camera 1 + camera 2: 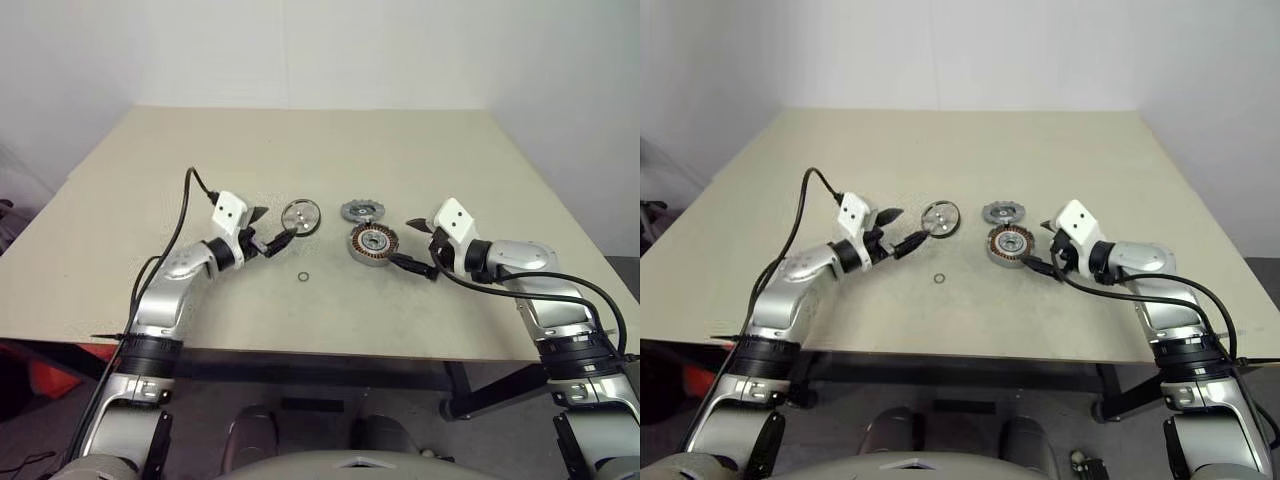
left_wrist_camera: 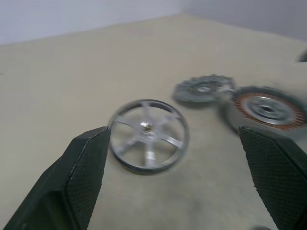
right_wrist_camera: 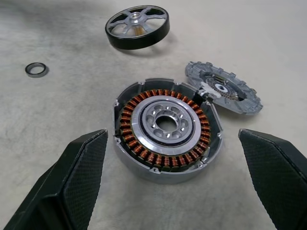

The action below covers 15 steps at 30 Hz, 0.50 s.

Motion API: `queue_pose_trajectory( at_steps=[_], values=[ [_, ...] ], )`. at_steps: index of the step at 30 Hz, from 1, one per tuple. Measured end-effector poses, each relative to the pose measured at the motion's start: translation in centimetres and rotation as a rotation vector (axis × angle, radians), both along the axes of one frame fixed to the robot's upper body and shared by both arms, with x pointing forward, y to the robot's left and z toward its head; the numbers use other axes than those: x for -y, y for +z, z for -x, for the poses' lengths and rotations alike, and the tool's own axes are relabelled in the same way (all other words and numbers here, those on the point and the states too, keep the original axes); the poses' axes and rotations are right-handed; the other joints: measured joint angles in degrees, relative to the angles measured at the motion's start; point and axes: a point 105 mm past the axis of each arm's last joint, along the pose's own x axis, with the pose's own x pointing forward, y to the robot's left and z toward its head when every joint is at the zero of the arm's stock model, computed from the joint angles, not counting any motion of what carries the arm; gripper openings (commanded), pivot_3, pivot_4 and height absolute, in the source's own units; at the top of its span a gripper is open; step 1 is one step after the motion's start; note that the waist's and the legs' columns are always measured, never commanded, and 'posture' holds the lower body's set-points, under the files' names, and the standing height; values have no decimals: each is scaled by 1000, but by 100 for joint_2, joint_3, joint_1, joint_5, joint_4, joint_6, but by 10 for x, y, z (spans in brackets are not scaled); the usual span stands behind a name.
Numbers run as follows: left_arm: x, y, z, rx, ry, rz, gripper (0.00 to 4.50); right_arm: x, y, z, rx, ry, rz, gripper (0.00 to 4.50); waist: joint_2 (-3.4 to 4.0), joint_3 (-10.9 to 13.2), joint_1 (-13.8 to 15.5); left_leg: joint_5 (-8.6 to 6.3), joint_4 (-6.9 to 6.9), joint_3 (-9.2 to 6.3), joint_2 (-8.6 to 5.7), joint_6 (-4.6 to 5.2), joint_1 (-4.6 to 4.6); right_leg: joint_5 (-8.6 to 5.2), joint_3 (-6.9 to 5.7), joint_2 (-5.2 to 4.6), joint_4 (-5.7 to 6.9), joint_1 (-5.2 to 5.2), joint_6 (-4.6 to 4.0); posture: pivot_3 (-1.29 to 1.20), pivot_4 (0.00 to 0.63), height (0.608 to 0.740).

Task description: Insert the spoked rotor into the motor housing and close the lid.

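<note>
The spoked rotor [image 1: 301, 217], a silver wheel with a dark rim, lies tilted on the table. To its right lies the lid [image 1: 362, 211], a grey disc with a toothed rim. Just in front of the lid sits the motor housing [image 1: 373, 243], round, with copper windings [image 3: 144, 153] and a steel hub. My left gripper [image 1: 273, 227] is open just left of the rotor, pointing at it and not touching. On the housing's right side my right gripper [image 1: 418, 248] is open, its fingers [image 3: 72, 182] spread wider than the housing and short of it.
A tiny black ring [image 1: 303, 277] lies on the beige table [image 1: 200, 140] in front of the rotor, between the two arms. A black cable [image 1: 180, 220] loops over my left forearm. The table's front edge [image 1: 320, 352] runs close below both arms.
</note>
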Motion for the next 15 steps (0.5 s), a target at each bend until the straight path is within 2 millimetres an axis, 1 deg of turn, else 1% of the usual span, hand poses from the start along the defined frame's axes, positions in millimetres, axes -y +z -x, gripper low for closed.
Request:
queue_pose_trajectory(
  at_steps=[4,8,12,15],
  values=[
    [11,-4,6,-3,-80,-25,4492,-1,0,0,0,3,1,4500,0,0,2,0,0,0,1,0,-1,0,-1,0,-1,-1,0,0,0,740],
    [16,-7,10,-20,-130,-29,4492,-1,-1,0,-5,2,1,4500,0,0,3,0,0,0,0,0,-1,0,0,0,-1,-1,0,0,0,740],
    [19,-8,15,-33,-163,-5,4492,-4,-3,1,-14,15,7,4500,0,0,1,1,0,0,1,1,1,0,0,0,1,-1,0,0,0,740],
    [16,-13,18,-49,-173,-11,4492,-4,-4,1,-14,14,7,4500,0,0,1,1,0,0,1,1,1,0,0,0,1,-1,0,0,0,740]
  ],
)
